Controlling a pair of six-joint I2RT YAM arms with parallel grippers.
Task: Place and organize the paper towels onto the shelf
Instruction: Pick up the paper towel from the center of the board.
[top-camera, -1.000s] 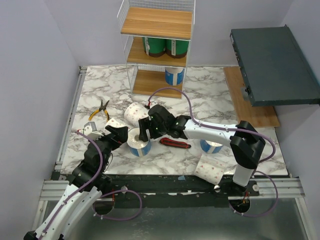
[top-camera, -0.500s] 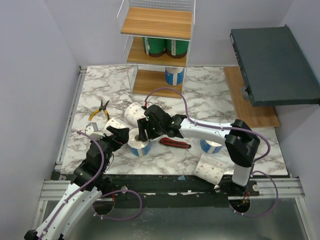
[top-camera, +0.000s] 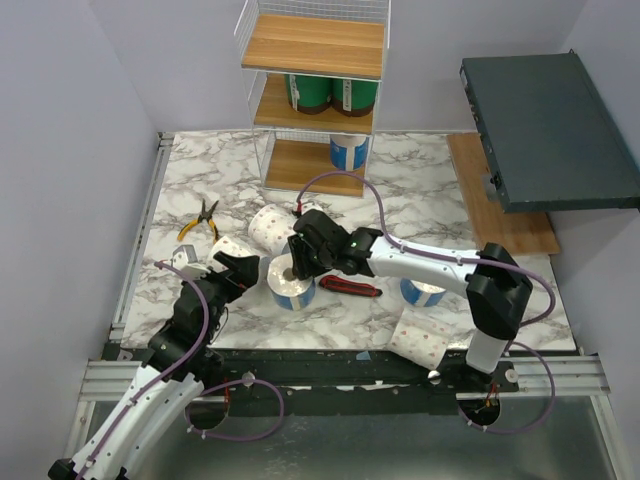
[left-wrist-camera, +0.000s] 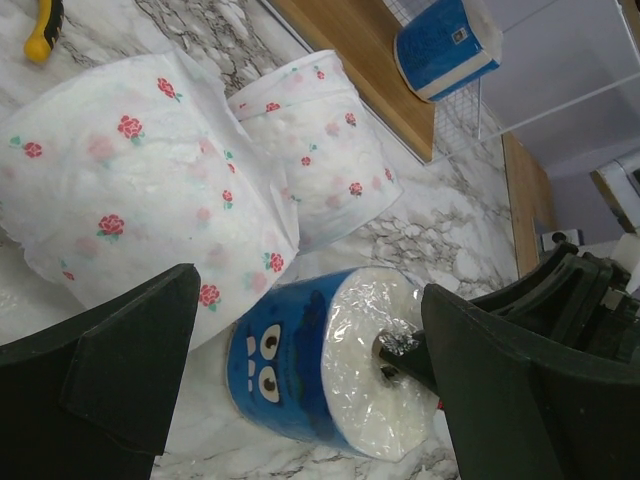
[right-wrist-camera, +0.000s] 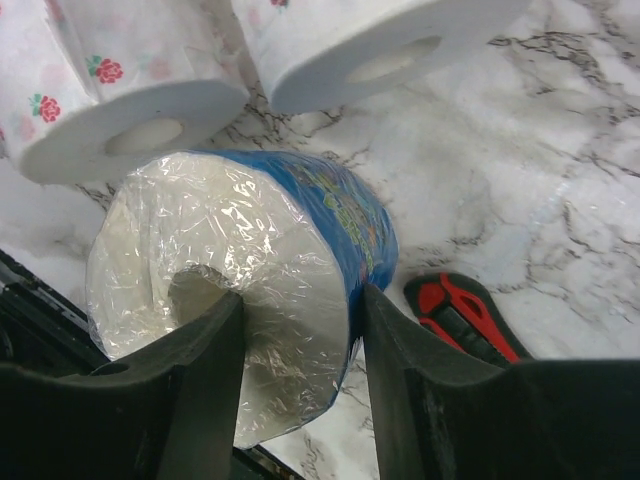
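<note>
- Right gripper (right-wrist-camera: 300, 300): jaws about half spread and clenched on the blue-wrapped roll (right-wrist-camera: 300, 230), with one finger down the hollow core and the other pressed against the outer blue film.
- From overhead, right gripper (top-camera: 295, 262) directly above that blue-wrapped roll (top-camera: 290, 285), core end turned upward, low over the front-left part of the marble tabletop (top-camera: 420, 190); resting or lifted, cannot tell.
- Left gripper (left-wrist-camera: 310, 285): jaws spread to the full, released, grasping nothing; blue roll framed between the two fingers but apart from both.
- Overhead, left gripper (top-camera: 232, 270) just left of the held roll.
- Near rose-print roll (top-camera: 225, 248) beside the left gripper, and far rose-print roll (top-camera: 270, 228) just behind the held roll, both on the tabletop.
- Third rose-print roll (top-camera: 420, 340) on its side near the front edge, at the right.
- Second blue roll (top-camera: 425, 295) on the tabletop, partly hidden behind the right arm.
- Shelf (top-camera: 312, 45) at the far edge: left green-wrapped roll (top-camera: 310, 93) and right green-wrapped roll (top-camera: 355, 95) side by side on the middle tier, shelved blue roll (top-camera: 348, 152) on the bottom tier.
- Red-and-black utility knife (top-camera: 350, 288) flat on the tabletop just right of the held roll, under the right arm.
- Yellow-handled pliers (top-camera: 200, 222) near the left edge, apart from the rolls.
</note>
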